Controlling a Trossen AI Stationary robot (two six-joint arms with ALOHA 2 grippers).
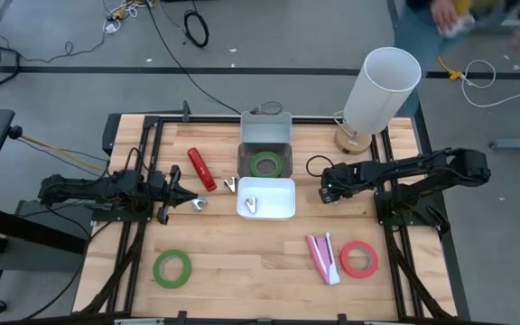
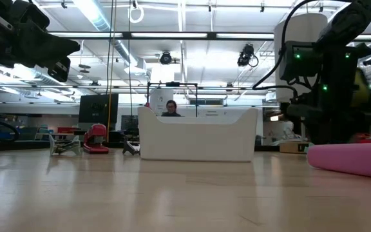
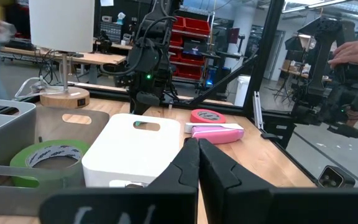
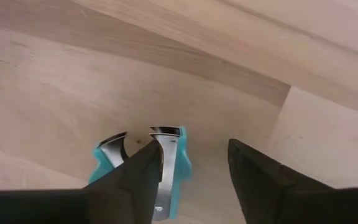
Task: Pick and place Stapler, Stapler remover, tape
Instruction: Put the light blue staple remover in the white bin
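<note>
A teal staple remover (image 4: 166, 171) on pale wood table (image 4: 229, 81); red stapler (image 1: 200, 169), pink stapler (image 1: 323, 257), green tape (image 1: 171, 268), red tape (image 1: 358, 259), white bin (image 1: 278, 200)

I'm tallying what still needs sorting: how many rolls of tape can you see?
3. One green roll lies in the grey bin, another green roll on the table's near left, and a red roll beside the pink stapler.

You have three tape rolls: a green roll (image 1: 171, 268) at lower left, a green roll (image 1: 265, 165) in the grey bin (image 1: 265, 131) at upper centre, and a red roll (image 1: 358, 259) at lower right. You have two staplers: red (image 1: 200, 169) left of centre, pink (image 1: 323, 257) lower right. You have four staple removers: one (image 1: 230, 185) beside the white bin (image 1: 283, 209), one (image 1: 250, 206) inside it, one (image 1: 199, 205) centre left, and a teal one (image 4: 166, 168) in the right wrist view. You have three bins and one lamp (image 1: 379, 90).
</note>
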